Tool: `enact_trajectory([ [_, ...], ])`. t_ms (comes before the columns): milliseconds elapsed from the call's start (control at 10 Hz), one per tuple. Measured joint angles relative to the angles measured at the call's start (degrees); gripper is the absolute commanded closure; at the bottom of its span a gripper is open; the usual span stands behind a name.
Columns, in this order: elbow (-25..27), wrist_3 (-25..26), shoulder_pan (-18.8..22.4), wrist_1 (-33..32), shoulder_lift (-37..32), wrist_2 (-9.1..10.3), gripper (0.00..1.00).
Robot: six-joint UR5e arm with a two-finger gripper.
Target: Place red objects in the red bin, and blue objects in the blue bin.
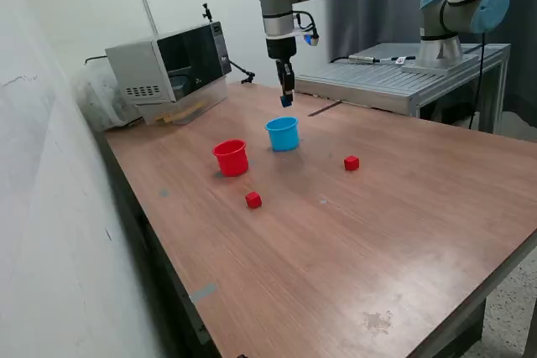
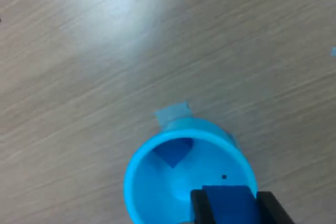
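Presently, the table (image 1: 377,241) shows a wide bare stretch of wood grain along its near side. One small bright red cube (image 1: 253,199) lies nearest, just in front of the red cup (image 1: 231,158). A second red cube (image 1: 351,163) sits well apart, toward the exterior view's right, with open surface all around it. The red cup, round and tapered with a rim lip, stands upright. Near it, on the exterior view's right, stands the light blue cup (image 1: 284,133) of matching shape, also upright.

In the wrist view, a dark blue cube (image 2: 175,151) lies inside the light blue cup. Above the cup hangs the end effector (image 1: 287,100), its dark fingers (image 2: 198,206) closed on a second dark blue cube (image 2: 229,202), which sits over the cup's opening. In the exterior view this cube shows as a blue speck at the fingertips, clear of the rim.

Farther back, a microwave (image 1: 172,66) rests at the table's rear corner toward the exterior view's left, and a grey metal bench (image 1: 394,81) abuts the far edge.
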Motion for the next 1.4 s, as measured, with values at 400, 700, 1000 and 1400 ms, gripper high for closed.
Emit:
enact_trajectory([
  [400, 0.3, -0.4, -1.1, -1.6, 0.8, 0.01, 0.00],
  [700, 0.5, -0.6, -0.7, -1.9, 0.7, -0.04, 0.00],
  [1000, 1.7, -1.2, 3.2, -1.5, -3.0, -0.07, 0.00],
  [1400, 2.6, -2.0, 12.4, 0.3, -11.5, -0.12, 0.00],
])
